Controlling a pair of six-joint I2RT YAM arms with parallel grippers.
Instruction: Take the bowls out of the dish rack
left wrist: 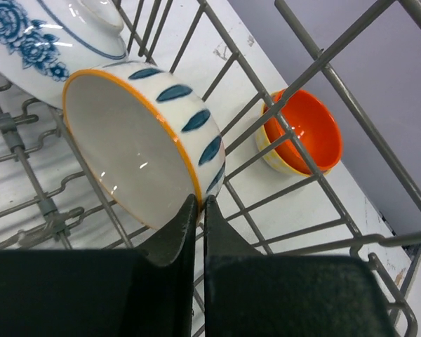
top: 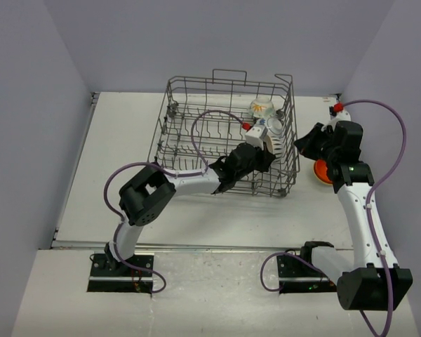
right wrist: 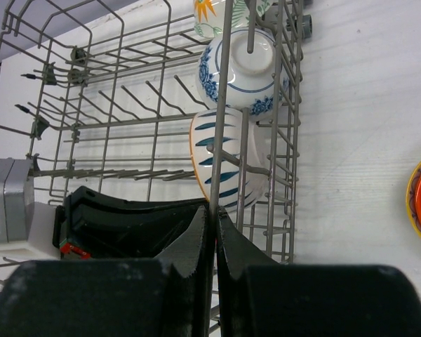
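Note:
In the right end of the grey wire dish rack (top: 231, 81) stand three bowls in a row. The nearest is white with blue dashes and an orange rim (left wrist: 140, 140). My left gripper (left wrist: 200, 200) reaches inside the rack and is shut on that bowl's rim. Behind it sit a blue-flowered bowl (left wrist: 49, 35) and a yellowish-patterned bowl (top: 261, 109). My right gripper (right wrist: 215, 210) is shut on a wire of the rack's right wall (right wrist: 228, 84). An orange bowl (left wrist: 305, 130) rests nested in a pale yellow bowl (left wrist: 270, 154) on the table outside the rack.
The rack's right wall (top: 292, 140) stands between the striped bowl and the nested pair (top: 323, 170). Rows of tines (right wrist: 126, 98) fill the rack's left part. Grey walls enclose the table on three sides.

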